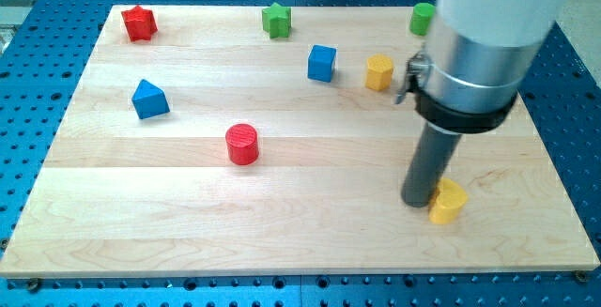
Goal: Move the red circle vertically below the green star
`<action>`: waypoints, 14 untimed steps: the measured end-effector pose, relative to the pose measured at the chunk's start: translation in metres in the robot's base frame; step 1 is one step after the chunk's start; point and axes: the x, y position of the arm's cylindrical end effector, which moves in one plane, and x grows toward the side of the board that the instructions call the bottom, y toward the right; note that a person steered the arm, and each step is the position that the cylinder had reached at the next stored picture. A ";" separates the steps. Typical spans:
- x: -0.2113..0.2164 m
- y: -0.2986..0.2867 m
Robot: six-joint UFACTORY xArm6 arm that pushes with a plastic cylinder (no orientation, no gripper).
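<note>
Blue perforated metal frames a pale wooden bench (300,241), and we're looking down across it with eight coloured blocks scattered about. Over on the view's right, my tip (418,202) is planted on the wood, touching or all but touching a yellow block (448,201) just to its right near the view's bottom. As for the tool, it's a plain dark rod with nothing to spread or close (so no grip state to call), and it is clamped on nothing. The red circle (242,144) sits well apart from my tip, off to the view's left and a little higher up, out in the middle-left of the board with bare wood all round it. The green star (276,20) is up at the view's top edge, slightly right of the red circle's line. A red star (139,23) holds the top-left corner, a blue triangular block (149,99) lies below it, and a blue cube (321,63) stands right of centre with a second yellow block (378,72) near it. No trays or bins on this board, everything lies loose. A green block (423,18) at the top right is partly covered by the arm's big grey housing, so its shape is hard to call, and that housing runs out of frame at the top.
</note>
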 end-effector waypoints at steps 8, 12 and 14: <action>-0.104 -0.131; -0.042 -0.150; -0.061 -0.137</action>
